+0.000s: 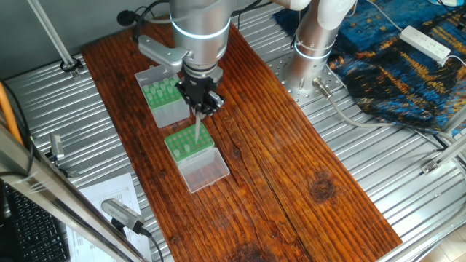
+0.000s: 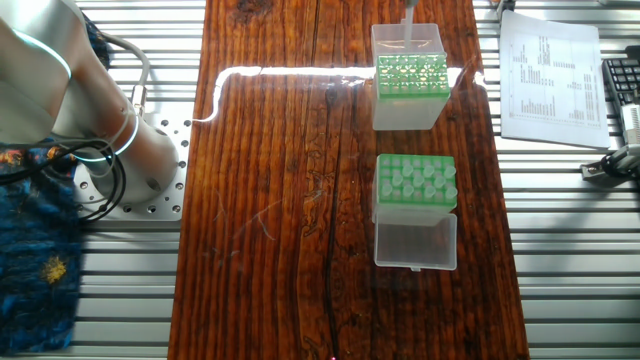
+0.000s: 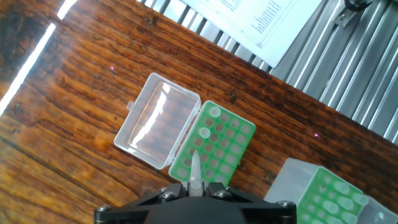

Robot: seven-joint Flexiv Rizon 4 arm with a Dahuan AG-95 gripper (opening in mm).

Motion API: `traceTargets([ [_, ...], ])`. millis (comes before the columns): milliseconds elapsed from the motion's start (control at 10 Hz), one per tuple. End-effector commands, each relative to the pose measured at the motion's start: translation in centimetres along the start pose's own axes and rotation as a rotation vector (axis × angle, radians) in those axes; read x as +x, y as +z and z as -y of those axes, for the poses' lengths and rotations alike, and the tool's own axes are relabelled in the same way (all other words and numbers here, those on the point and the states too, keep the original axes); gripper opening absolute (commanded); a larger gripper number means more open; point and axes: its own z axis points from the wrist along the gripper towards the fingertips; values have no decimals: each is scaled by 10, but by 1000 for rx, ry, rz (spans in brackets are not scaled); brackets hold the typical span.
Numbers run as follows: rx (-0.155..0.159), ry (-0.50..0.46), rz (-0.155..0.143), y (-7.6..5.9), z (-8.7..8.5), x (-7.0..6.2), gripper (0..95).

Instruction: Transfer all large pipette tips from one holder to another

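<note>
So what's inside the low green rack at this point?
Two pipette tips sit in holes near one corner of the green rack; most other holes look empty. The held tip and jaws cover the nearest holes.

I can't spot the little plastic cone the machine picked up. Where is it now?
The pipette tip hangs point down from the gripper, just above the low green rack with the open clear lid, near the taller grey-sided box.

dark wooden tabletop (image 1: 291, 153), ribbed metal bench (image 1: 408, 182)

A wooden bench (image 1: 277, 167) lies on a ribbed metal surface (image 1: 408, 167) alongside a printed sheet (image 2: 550, 80), a blue patterned cloth (image 1: 408, 58) and a white power strip (image 1: 426, 42).
</note>
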Motion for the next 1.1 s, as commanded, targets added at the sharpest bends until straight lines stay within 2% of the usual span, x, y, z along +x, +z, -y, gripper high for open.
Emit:
traceTargets([
  [100,0,0,13,2,1,3,0],
  [700,4,-1,13,7,-2,0,0],
  [1100,2,-5,18,10,-2,2,0],
])
